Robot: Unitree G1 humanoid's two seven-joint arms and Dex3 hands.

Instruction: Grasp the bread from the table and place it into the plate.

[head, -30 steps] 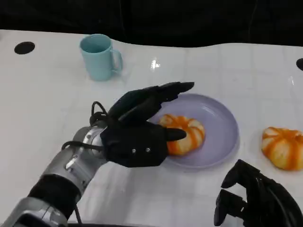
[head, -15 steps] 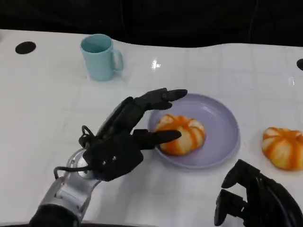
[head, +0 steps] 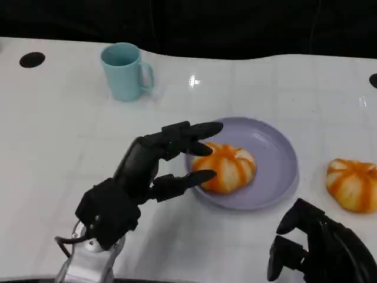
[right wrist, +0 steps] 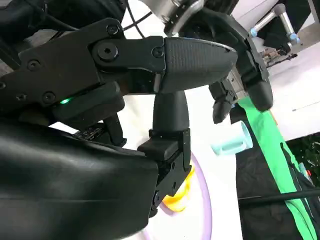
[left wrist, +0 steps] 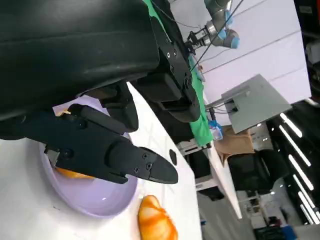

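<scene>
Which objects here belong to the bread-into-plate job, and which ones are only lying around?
Job:
bread on the plate
purple plate
second bread on the table
left hand, open

Lying about:
blue mug

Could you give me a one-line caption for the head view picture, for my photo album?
Left robot hand, fingers spread, beside a bread roll on the lilac plate; another roll waits on the table.

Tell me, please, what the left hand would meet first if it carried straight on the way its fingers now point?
Most likely the bread lying in the purple plate. The left hand is open, its fingers aimed across the plate's near rim at that bread. Height above it is hard to judge, so it might pass over.
</scene>
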